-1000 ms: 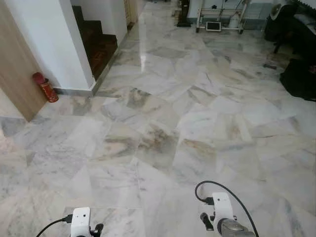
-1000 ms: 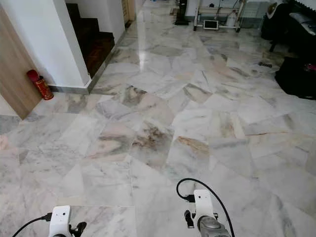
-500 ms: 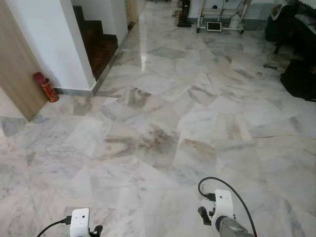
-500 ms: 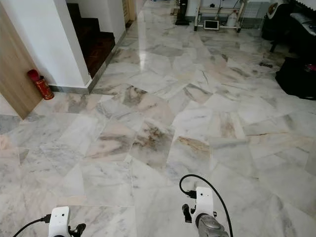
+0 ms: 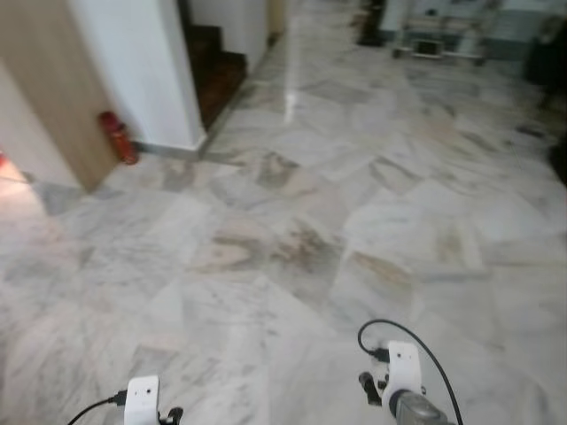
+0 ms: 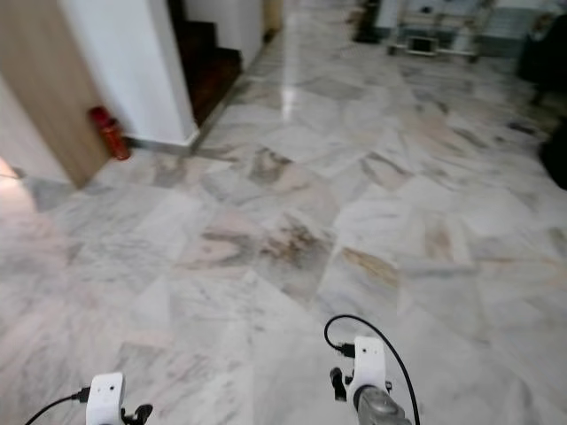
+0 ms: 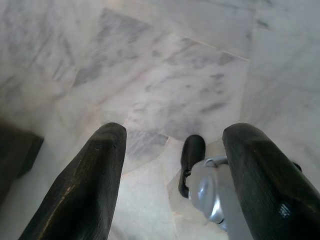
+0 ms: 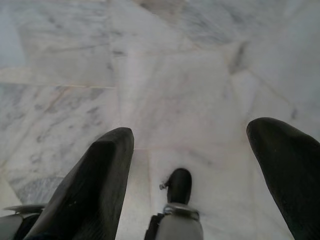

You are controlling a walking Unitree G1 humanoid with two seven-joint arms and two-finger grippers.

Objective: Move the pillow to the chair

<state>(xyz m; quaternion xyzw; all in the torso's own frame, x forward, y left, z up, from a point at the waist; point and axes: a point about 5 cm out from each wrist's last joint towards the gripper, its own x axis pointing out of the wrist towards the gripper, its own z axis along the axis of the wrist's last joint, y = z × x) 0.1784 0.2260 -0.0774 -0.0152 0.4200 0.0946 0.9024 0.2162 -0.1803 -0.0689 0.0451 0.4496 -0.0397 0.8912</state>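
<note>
Both arms hang low at the bottom of the eye views, the left arm (image 5: 143,400) and the right arm (image 5: 400,390), each over bare marble floor (image 5: 292,221). In the left wrist view my left gripper (image 7: 175,131) is open, with nothing between its two black fingers (image 7: 95,175). In the right wrist view my right gripper (image 8: 192,131) is also open and holds nothing. Below each gripper lies marble tile and a silver and black part of my own body.
A red fire extinguisher (image 5: 118,137) stands at the foot of a wooden panel (image 5: 53,80), beside a white wall (image 5: 151,71). Dark stairs (image 5: 217,66) rise behind the wall. A wheeled rack (image 5: 438,40) and dark furniture (image 5: 549,62) stand at the far end. The picture is blurred.
The whole picture has shifted right and blurred, so the camera has turned to the left. The arms hang as before.
</note>
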